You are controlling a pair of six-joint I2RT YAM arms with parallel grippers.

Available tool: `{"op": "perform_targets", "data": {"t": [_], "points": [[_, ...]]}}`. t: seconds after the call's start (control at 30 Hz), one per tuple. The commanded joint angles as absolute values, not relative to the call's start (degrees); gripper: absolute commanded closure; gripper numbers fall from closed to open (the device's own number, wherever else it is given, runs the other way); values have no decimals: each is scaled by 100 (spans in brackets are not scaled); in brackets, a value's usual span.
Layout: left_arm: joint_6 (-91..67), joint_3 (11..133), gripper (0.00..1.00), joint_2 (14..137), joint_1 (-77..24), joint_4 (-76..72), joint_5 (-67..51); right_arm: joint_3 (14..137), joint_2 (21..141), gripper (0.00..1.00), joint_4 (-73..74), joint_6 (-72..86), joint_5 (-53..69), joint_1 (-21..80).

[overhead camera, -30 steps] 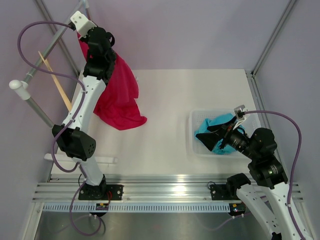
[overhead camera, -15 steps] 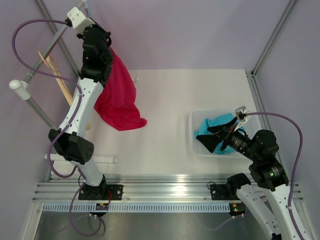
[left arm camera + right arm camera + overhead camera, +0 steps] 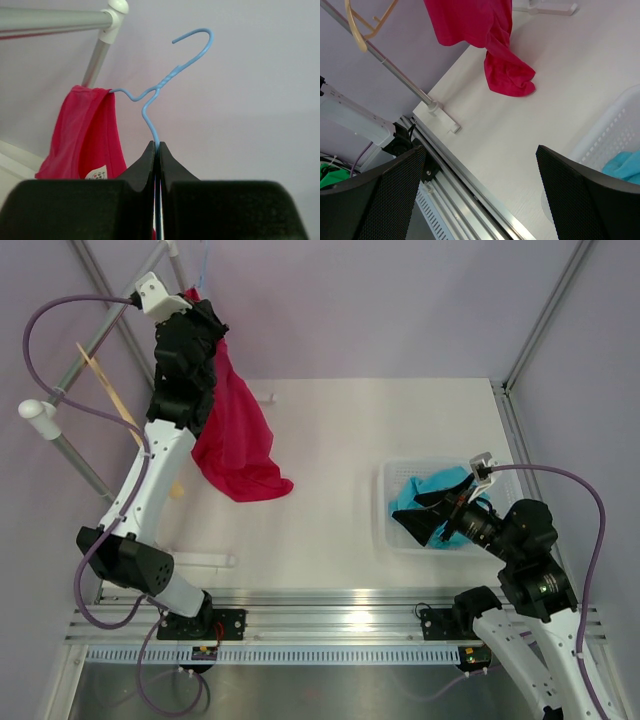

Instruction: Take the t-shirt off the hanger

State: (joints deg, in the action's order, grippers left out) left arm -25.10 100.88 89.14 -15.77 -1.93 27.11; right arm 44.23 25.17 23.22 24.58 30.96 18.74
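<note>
A red t-shirt hangs from a thin blue wire hanger, its lower end lying on the white table. It also shows in the left wrist view and the right wrist view. My left gripper is raised at the far left and shut on the hanger's wire just below its twisted neck. The hanger's hook is free in the air, off the rail. My right gripper is open and empty, held over the near left part of the basket.
A white plastic basket at the right holds a turquoise garment. A clothes rail stands at the far left with a wooden hanger on it. The rail's foot lies near the front left.
My left gripper has moved up and slightly right with the hanger, lifting the red t-shirt's top higher. The right arm has not moved.
</note>
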Motion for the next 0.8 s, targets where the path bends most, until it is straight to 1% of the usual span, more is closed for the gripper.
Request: {"op": "perform_targets", "data": {"t": [0.0, 0.13, 0.4, 0.6, 0.67, 0.77], "points": [[-2917, 9836, 100, 8377, -1740, -475, 1873, 4597, 2382, 1, 2364, 2338, 3077, 1898], [-2734, 9546, 100, 8113, -2038, -361, 1670, 4614, 2478, 0, 2347, 2329, 3164, 1898], [-2768, 9220, 100, 7638, -2188, -229, 1301, 4614, 2610, 0, 2285, 2312, 3129, 1898], [-2900, 9088, 100, 7453, -2250, -281, 177, 4807, 2733, 0, 2145, 2434, 3006, 1898], [-3005, 9184, 100, 7471, -2285, -116, -428, 5026, 2751, 0, 2162, 2548, 3128, 1898], [-3006, 9325, 100, 7471, -2329, 174, -554, 5264, 2699, 1, 1988, 2593, 3086, 1898]]}}
